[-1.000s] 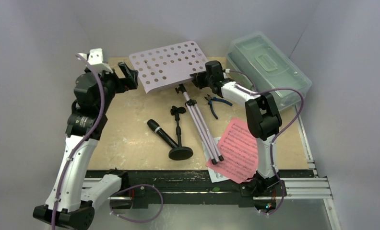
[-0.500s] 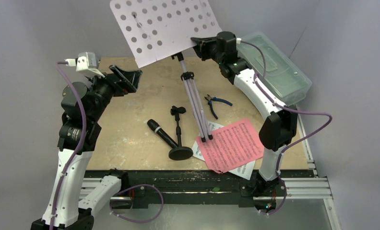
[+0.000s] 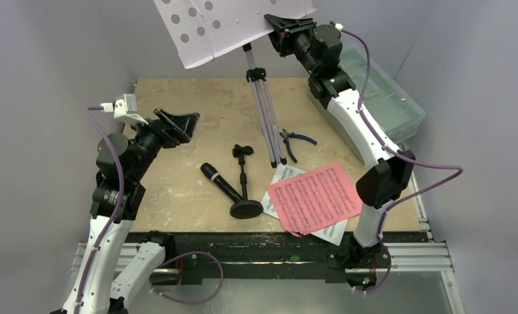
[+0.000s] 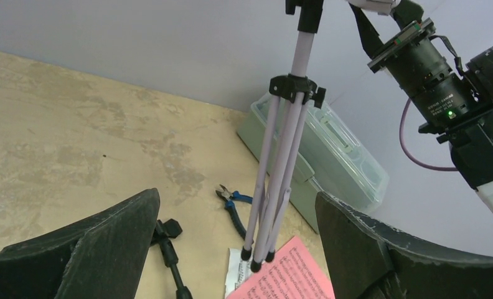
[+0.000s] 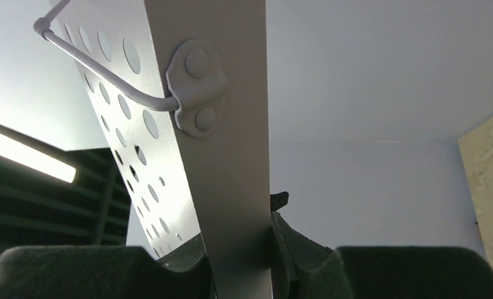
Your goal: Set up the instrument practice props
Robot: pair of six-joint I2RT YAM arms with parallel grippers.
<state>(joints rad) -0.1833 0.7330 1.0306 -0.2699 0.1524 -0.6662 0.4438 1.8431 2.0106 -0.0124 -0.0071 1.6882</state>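
Observation:
My right gripper (image 3: 279, 26) is shut on the tray edge of the lavender music stand (image 3: 259, 98), holding it upright with its folded legs (image 4: 262, 243) hanging just above the table. In the right wrist view the hole-punched tray (image 5: 228, 156) is pinched between the jaws of the right gripper (image 5: 244, 249). My left gripper (image 3: 181, 121) stands open at the left, empty; the left gripper (image 4: 238, 249) faces the stand's legs. The black microphone (image 3: 220, 183) and the short mic stand (image 3: 244, 190) lie on the table. The pink sheet (image 3: 315, 196) lies over a white sheet (image 3: 279, 180).
Blue-handled pliers (image 3: 294, 140) lie just right of the stand's legs. A clear lidded box (image 3: 380, 98) sits at the back right, under my right arm. The table's front edge has a black rail (image 3: 243, 242).
My right gripper has lifted the music stand from lying flat to upright and raised it higher. My left arm has drawn back, its jaws opening slightly.

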